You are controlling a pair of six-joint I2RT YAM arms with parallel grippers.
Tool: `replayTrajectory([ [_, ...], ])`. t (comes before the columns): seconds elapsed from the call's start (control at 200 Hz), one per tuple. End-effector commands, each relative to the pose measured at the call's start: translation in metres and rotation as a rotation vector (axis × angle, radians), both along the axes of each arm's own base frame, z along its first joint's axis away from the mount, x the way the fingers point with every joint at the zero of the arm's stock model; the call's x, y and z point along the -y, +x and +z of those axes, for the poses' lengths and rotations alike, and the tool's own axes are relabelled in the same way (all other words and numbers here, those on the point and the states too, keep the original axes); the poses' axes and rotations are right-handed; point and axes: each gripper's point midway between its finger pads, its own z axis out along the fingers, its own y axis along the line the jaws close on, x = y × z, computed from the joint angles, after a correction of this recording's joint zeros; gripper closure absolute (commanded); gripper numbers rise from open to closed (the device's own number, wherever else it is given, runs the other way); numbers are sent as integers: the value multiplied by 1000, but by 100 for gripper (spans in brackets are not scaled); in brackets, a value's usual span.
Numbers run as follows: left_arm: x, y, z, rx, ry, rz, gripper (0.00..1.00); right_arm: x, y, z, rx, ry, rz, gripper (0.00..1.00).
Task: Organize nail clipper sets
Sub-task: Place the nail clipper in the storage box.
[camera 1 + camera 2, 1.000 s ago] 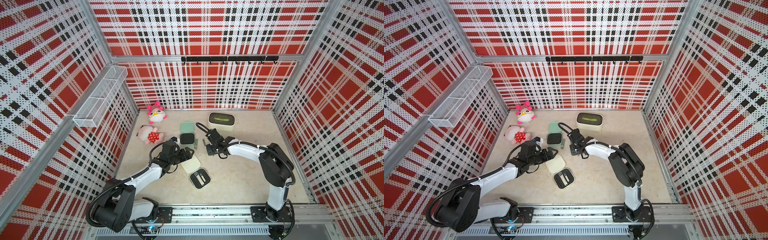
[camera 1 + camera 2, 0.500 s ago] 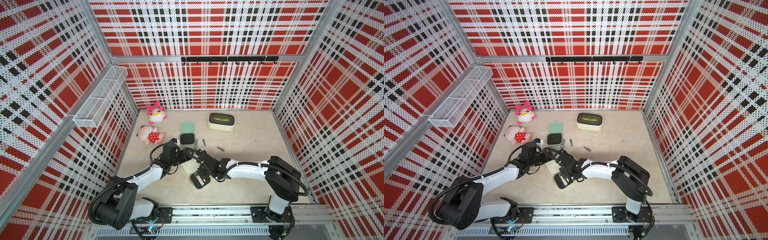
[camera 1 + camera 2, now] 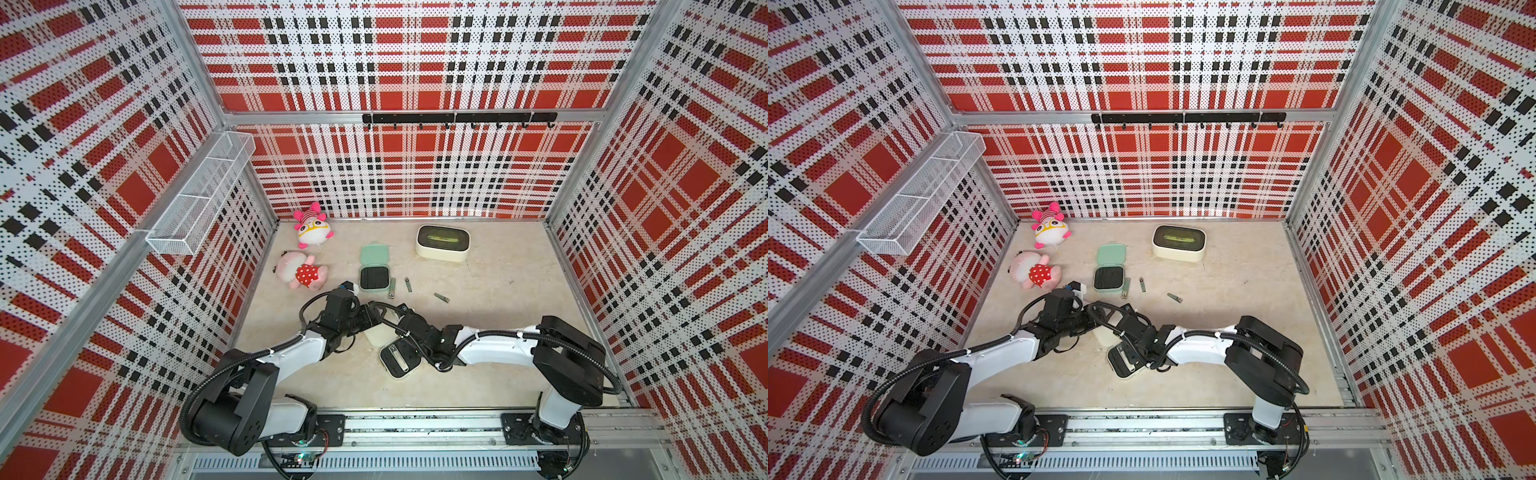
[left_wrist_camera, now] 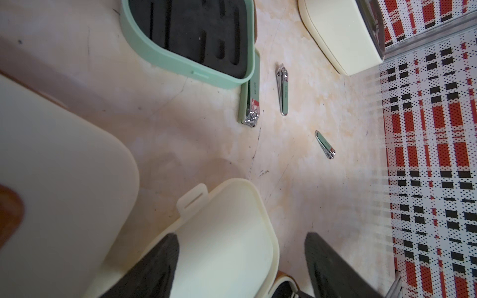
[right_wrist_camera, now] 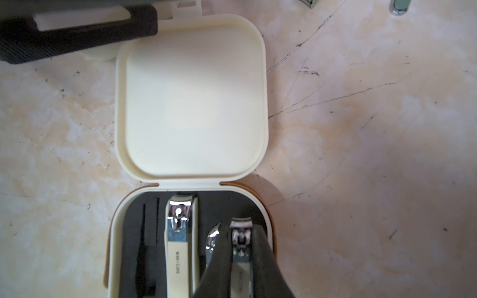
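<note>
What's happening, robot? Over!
Right gripper shut on clipper at cream case. Left gripper open at its lid. Three tools loose by green case.

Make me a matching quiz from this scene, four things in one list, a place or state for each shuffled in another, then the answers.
1. mint case
2. open cream case
3. right gripper
4. windowed box

A. shut on a small clipper
B. slots empty
C. by the back wall
D. big clipper in a slot

Pairs: 1-B, 2-D, 3-A, 4-C
</note>
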Motion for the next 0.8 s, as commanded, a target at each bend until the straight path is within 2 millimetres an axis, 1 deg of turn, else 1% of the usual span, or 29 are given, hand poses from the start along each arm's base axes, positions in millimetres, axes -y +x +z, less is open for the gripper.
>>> replayTrajectory([
  [0.0, 1, 2, -2, 13, 2, -2, 19, -2, 1, 10, 24, 41, -16, 85],
  [0.175, 1, 3, -4, 6, 6, 1, 19, -1, -4, 4, 8, 45, -7, 85],
  [0.516, -1, 4, -9, -3, 15, 13, 20, -2, -6, 3, -1, 65, -4, 86],
  [0.797, -4, 3, -16, -23, 32, 22, 20, 8, -10, -7, -15, 53, -22, 86],
])
